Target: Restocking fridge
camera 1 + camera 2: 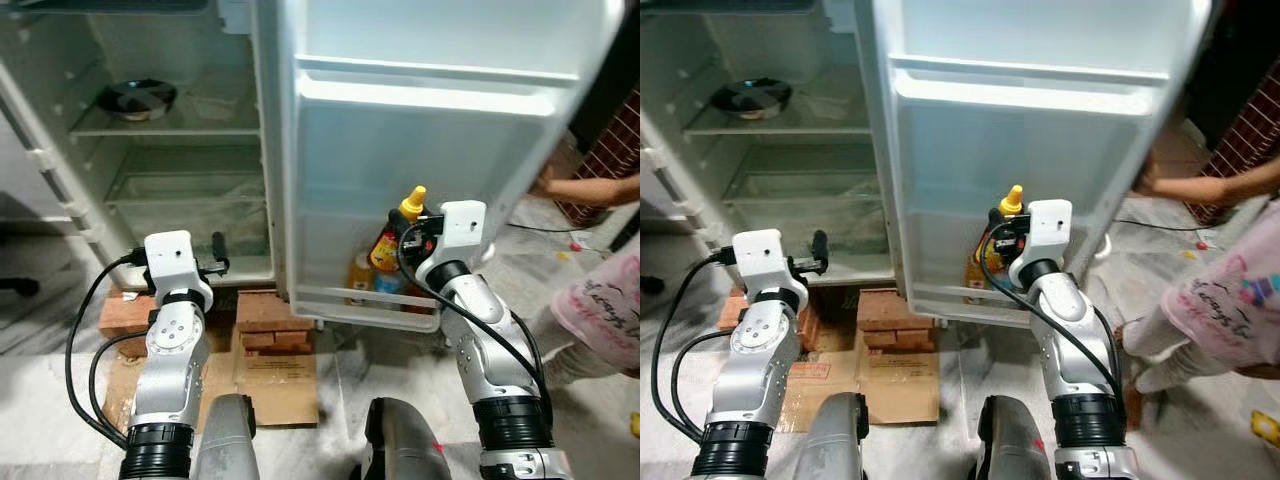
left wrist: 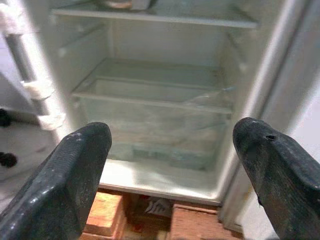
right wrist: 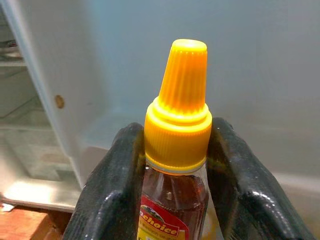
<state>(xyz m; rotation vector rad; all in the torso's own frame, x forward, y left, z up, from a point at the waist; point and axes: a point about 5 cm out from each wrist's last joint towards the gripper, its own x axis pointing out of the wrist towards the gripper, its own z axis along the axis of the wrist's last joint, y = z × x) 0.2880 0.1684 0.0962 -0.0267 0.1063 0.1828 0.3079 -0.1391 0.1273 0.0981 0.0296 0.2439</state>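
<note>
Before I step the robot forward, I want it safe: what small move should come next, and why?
Probably lower the sauce bottle into the door's bottom rack: the right gripper clamps its neck just above that rack, where other bottles already stand.

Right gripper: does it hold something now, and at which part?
Yes. The right gripper holds a bottle with a yellow cap, its jaws closed on the neck at the cap's base. The left gripper is open and holds nothing.

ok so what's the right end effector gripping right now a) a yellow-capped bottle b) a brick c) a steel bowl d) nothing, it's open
a: the right end effector is shut on the yellow-capped bottle, its fingers pressing either side of the neck just under the cap, at the fridge door's lower shelf.
</note>
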